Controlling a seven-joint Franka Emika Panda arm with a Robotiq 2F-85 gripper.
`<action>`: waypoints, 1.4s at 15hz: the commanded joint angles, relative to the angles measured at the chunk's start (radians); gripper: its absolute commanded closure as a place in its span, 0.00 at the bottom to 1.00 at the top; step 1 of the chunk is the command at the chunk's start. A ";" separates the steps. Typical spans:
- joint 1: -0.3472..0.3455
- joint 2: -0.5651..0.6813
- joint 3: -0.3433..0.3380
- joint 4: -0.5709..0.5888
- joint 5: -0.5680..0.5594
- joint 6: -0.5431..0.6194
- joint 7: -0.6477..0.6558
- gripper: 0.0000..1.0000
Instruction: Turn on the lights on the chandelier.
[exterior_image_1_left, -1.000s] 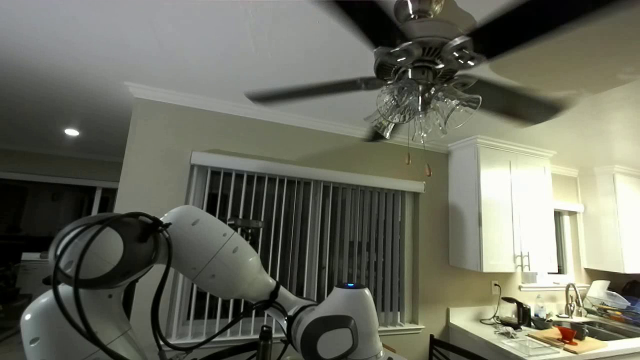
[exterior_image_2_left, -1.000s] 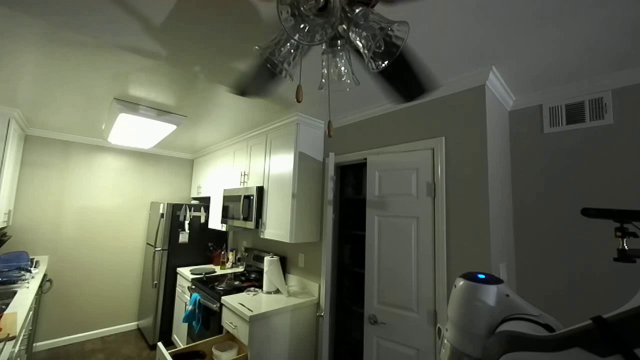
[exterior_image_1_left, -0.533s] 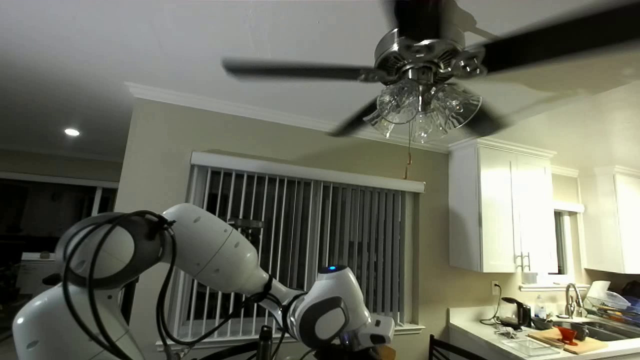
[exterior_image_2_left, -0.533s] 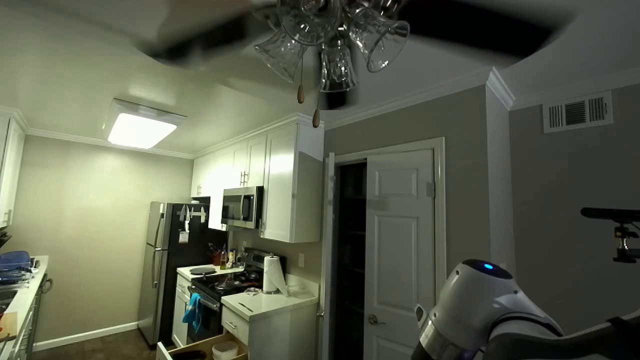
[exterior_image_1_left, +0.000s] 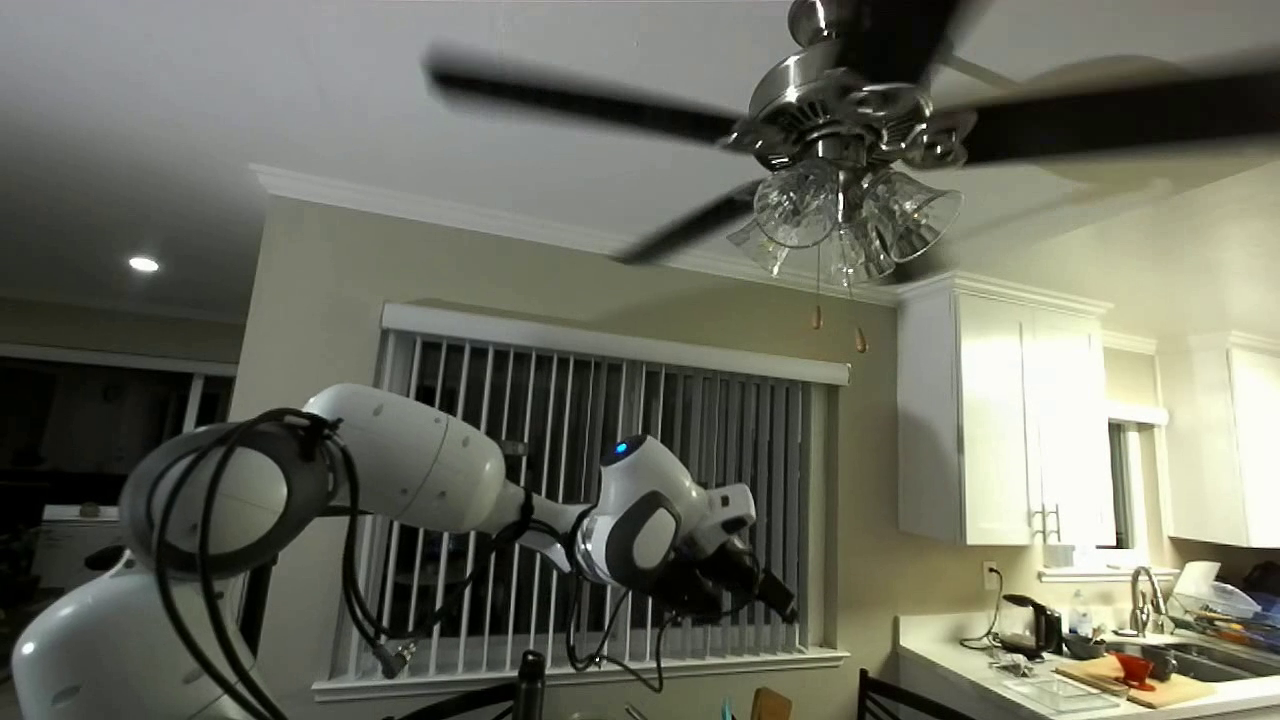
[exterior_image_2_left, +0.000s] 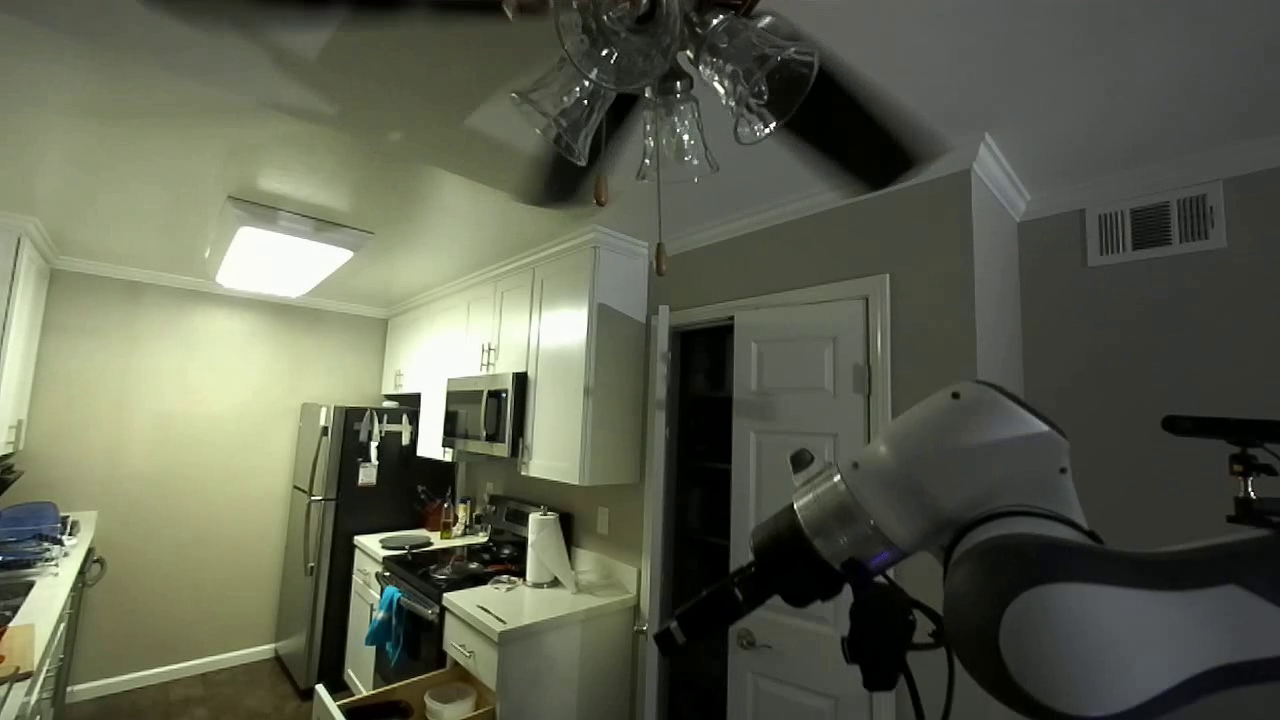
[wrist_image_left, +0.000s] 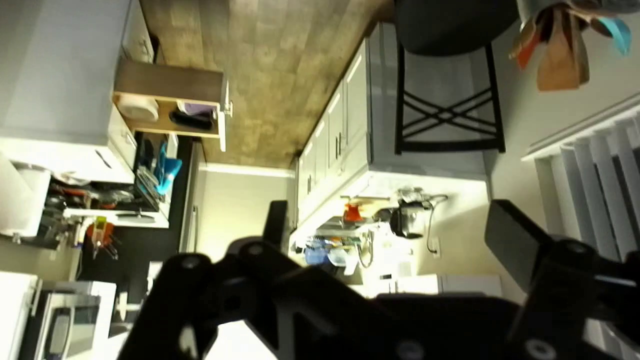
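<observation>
The chandelier (exterior_image_1_left: 800, 88) is a ceiling fan with long dark, blurred blades and a silvery hub. Its lights (exterior_image_1_left: 797, 205) are clear glass bell shades that look unlit; they also show in an exterior view (exterior_image_2_left: 677, 135). Two pull chains hang below with wooden ends, a shorter one (exterior_image_1_left: 817, 317) and a longer one (exterior_image_1_left: 860, 340). My gripper (exterior_image_1_left: 780, 597) is well below and apart from them, pointing forward and slightly down in both exterior views (exterior_image_2_left: 672, 637). In the upside-down wrist view its fingers (wrist_image_left: 390, 227) are wide apart with nothing between. The chandelier is out of the wrist view.
White upper cabinets (exterior_image_1_left: 1000, 410) and a counter (exterior_image_1_left: 960, 665) stand beyond the gripper. A window with vertical blinds (exterior_image_1_left: 600, 480) is behind the arm. A pantry door (exterior_image_2_left: 800, 480) stands partly open. A black chair (wrist_image_left: 450, 145) and an open drawer (wrist_image_left: 170, 82) are lower down.
The arm has risen and its wrist has tilted up, bringing the gripper into both exterior views. The fan blades have turned. The longer pull chain swings.
</observation>
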 joint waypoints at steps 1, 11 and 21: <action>0.029 0.065 -0.003 0.162 0.003 0.035 -0.052 0.00; -0.028 0.174 0.077 0.485 -0.074 0.143 -0.041 0.00; -0.050 0.170 0.070 0.537 -0.052 0.142 -0.044 0.00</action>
